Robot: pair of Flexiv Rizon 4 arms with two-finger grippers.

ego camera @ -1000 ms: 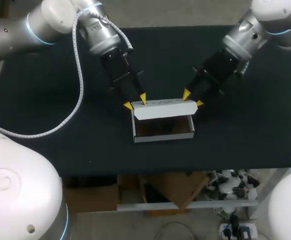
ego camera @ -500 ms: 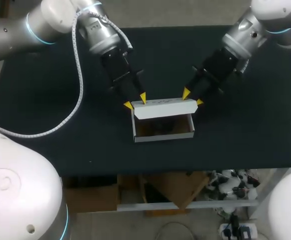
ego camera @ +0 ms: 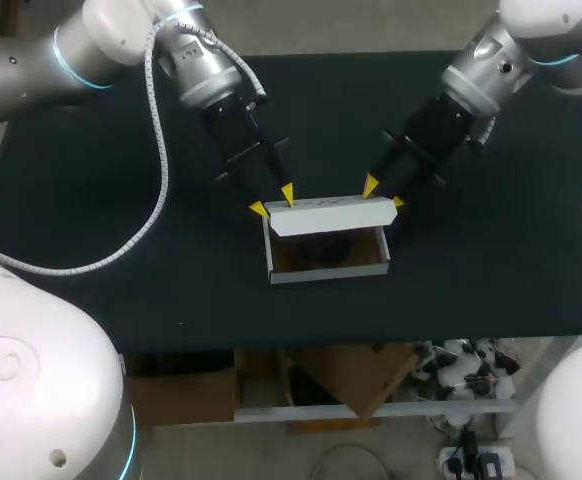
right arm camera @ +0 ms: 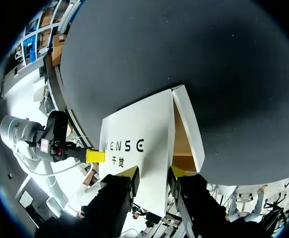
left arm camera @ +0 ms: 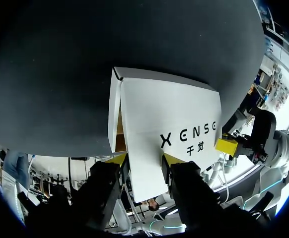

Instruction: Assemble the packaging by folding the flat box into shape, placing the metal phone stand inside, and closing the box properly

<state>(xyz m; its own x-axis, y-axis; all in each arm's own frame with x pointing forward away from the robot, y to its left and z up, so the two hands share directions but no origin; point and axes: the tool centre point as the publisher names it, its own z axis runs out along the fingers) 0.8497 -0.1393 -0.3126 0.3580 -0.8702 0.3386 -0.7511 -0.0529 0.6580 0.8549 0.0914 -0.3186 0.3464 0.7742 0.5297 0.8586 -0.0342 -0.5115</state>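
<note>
Looking down from the head view: white cardboard box [ego camera: 326,268] near the middle of the dark tabletop [ego camera: 471,270], top open, white lid [ego camera: 329,214] raised along the far wall and leaning over the opening. Left hand [ego camera: 273,202] at the lid's left end, right hand [ego camera: 384,194] at its right end, one yellow tip on each side of the flap at both ends.

From the left wrist view: printed face of the lid [left arm camera: 169,119] stretching out ahead, its near end pinched between narrowly set fingers; brown inside of the box [left arm camera: 119,134] showing beside the lid; one yellow tip of the right hand at the far end.

From the right wrist view: narrow pinch on the lid's [right arm camera: 139,144] other end, white side wall of the box [right arm camera: 188,124] and brown interior just beside it, one yellow tip of the left hand at the far end.
</note>
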